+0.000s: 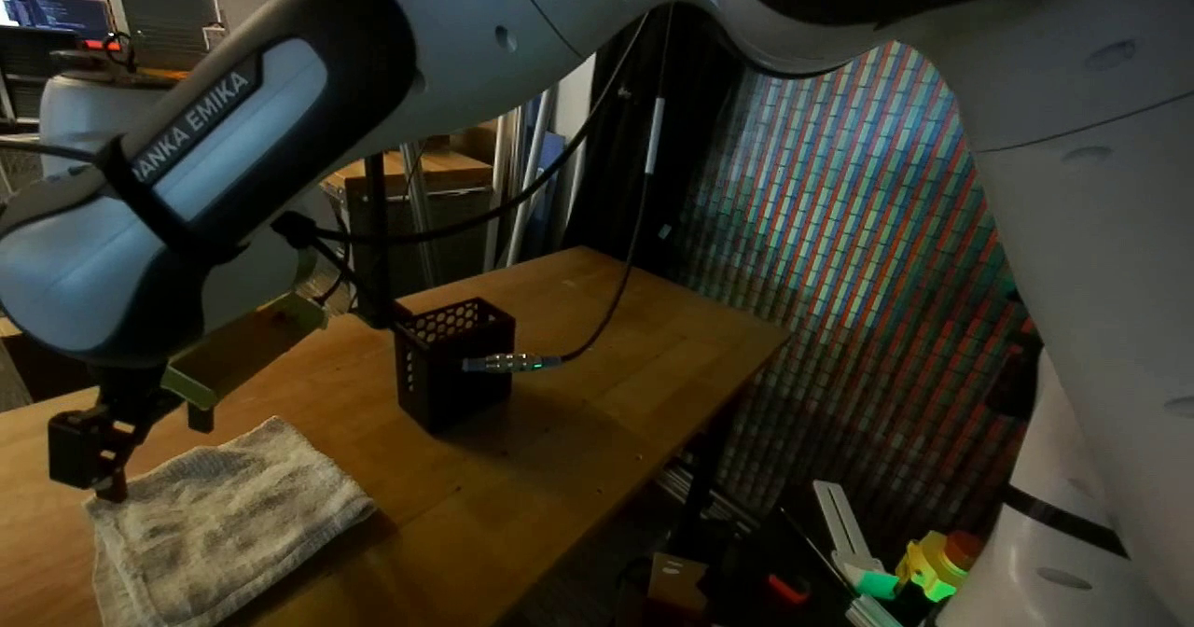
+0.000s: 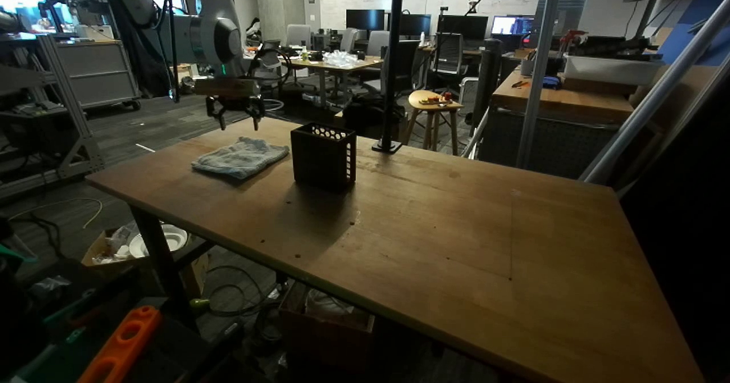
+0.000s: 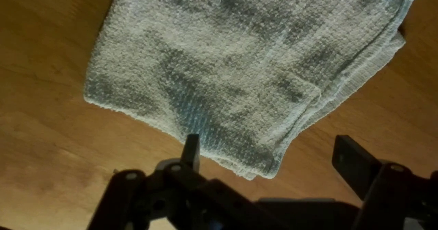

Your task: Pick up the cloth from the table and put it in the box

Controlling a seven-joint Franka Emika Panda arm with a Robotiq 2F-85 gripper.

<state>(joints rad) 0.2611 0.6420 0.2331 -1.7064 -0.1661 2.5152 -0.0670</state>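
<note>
The pale grey cloth lies folded and wrinkled on the wooden table; an exterior view shows the whole cloth. Beside it stands the black box, upright, with hexagonal holes near its rim; its inside is too dark to make out. My gripper hangs above the table at the cloth's far end, jaws wide apart and holding nothing. In the wrist view a corner of the cloth appears between the fingers of my gripper, below them. The box is out of the wrist view.
A black post rises from the table's edge near the box. A cable with a metal connector hangs across the front of the box in an exterior view. A wooden stool stands beyond the table.
</note>
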